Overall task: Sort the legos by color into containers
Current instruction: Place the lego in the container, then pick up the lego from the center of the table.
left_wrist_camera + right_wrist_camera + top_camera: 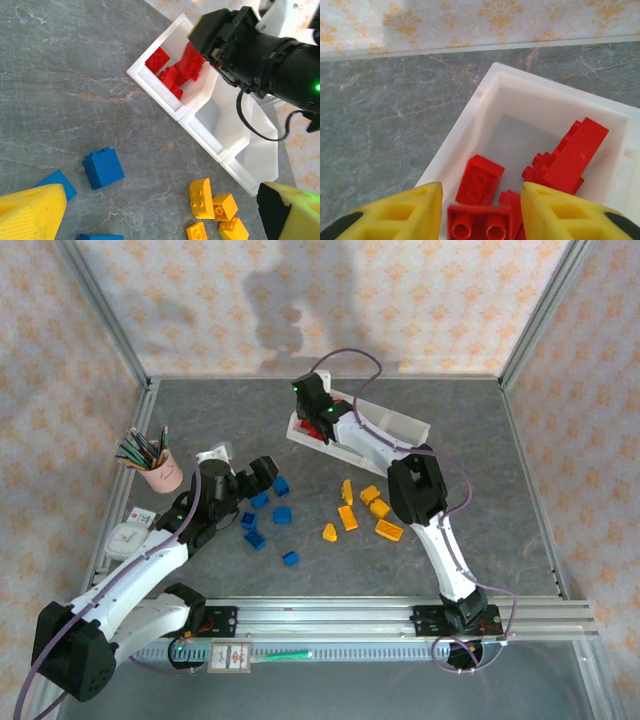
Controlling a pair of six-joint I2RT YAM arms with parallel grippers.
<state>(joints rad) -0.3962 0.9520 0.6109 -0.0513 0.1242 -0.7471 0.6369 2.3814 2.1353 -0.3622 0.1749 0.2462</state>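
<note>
The white three-compartment tray (403, 424) lies at the back of the table. Its left compartment (454, 146) holds several red legos (481, 179), also visible in the left wrist view (167, 73). My right gripper (316, 416) hangs open over that compartment, and a blurred red brick (480, 226) sits loose between its yellow fingers (405, 212). The other two compartments (220, 120) look empty. Blue legos (270, 512) lie by my left gripper (262, 473), which is open and holds nothing (162, 212). One blue brick (102, 168) and yellow legos (203, 198) lie below it. More yellow legos (362, 510) are scattered mid-table.
A pink pencil cup (161, 471) stands at the left, with a small printed card (125, 537) in front of it and a white object (212, 454) beside it. Metal rails (330, 612) run along the near edge. Patterned walls enclose the table.
</note>
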